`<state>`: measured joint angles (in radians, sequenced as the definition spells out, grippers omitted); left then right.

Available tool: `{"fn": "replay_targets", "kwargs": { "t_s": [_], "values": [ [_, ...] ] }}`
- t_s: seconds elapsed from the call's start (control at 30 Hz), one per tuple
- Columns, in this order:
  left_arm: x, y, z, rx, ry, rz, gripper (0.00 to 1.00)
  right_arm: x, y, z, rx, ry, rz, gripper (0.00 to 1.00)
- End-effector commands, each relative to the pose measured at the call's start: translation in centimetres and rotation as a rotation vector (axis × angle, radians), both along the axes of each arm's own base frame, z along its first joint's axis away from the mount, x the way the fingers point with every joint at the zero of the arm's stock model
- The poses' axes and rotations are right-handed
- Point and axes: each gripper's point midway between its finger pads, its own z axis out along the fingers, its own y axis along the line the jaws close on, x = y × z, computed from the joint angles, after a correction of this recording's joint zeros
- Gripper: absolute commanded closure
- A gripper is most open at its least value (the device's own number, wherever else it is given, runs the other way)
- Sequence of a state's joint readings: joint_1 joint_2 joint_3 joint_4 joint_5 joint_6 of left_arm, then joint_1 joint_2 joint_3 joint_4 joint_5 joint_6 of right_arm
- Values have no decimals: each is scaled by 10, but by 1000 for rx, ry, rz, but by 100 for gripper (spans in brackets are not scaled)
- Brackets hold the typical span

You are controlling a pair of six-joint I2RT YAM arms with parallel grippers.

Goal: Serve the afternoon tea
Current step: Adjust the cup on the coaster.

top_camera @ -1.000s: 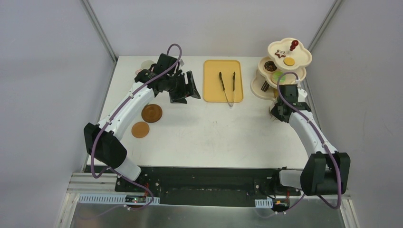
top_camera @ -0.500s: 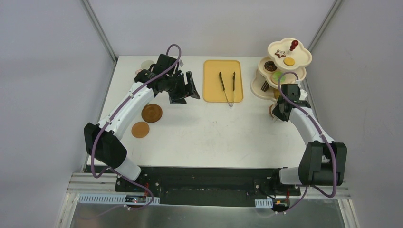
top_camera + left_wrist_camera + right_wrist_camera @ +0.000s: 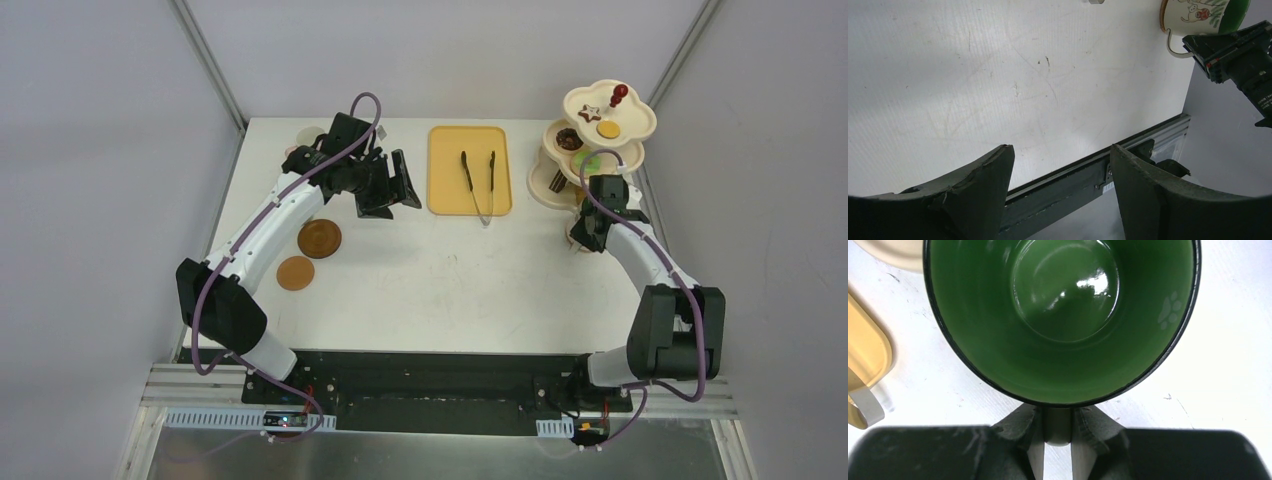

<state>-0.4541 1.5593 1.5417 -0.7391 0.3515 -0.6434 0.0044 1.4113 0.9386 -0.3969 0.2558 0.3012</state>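
Note:
My right gripper (image 3: 584,234) is shut on the handle (image 3: 1057,426) of the green-lined patterned mug (image 3: 1063,315), which stands at the table's right, just in front of the cream three-tier stand (image 3: 545,185) with its red knob (image 3: 619,92). The left wrist view shows this mug (image 3: 1198,12) on a brown coaster (image 3: 1163,17). Small pastries (image 3: 607,129) lie on the tiers. Two more brown coasters (image 3: 319,238) (image 3: 295,272) lie at the left. My left gripper (image 3: 392,186) is open and empty beside the tray. A cream mug (image 3: 309,133) shows partly behind the left arm.
A yellow rectangular tray (image 3: 445,195) with black tongs (image 3: 478,182) lies at the back middle; its corner shows in the right wrist view (image 3: 865,347). The table's right edge and side wall are close to the mug. The black front rail (image 3: 1073,180) shows past my left fingers.
My right arm has shifted slightly back and left, towards the stand, with the mug's handle in its fingers. The left arm has not moved.

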Motion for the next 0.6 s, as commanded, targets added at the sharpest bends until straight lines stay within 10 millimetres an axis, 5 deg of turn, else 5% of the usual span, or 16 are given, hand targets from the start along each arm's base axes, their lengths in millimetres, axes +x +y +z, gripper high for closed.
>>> {"fn": "replay_targets", "kwargs": {
  "t_s": [0.0,0.23,0.4,0.57],
  "values": [
    [3,0,21,-37,-39,-1,28,39,-7,38,-35,-185,-18,100],
    [3,2,19,-34,-38,2,27,34,-2,31,-15,-155,6,97],
    [5,2,20,-34,-40,4,26,28,3,34,11,-138,26,54],
    [9,3,20,-26,-46,9,26,18,1,46,0,-128,20,31]
  ]
}}
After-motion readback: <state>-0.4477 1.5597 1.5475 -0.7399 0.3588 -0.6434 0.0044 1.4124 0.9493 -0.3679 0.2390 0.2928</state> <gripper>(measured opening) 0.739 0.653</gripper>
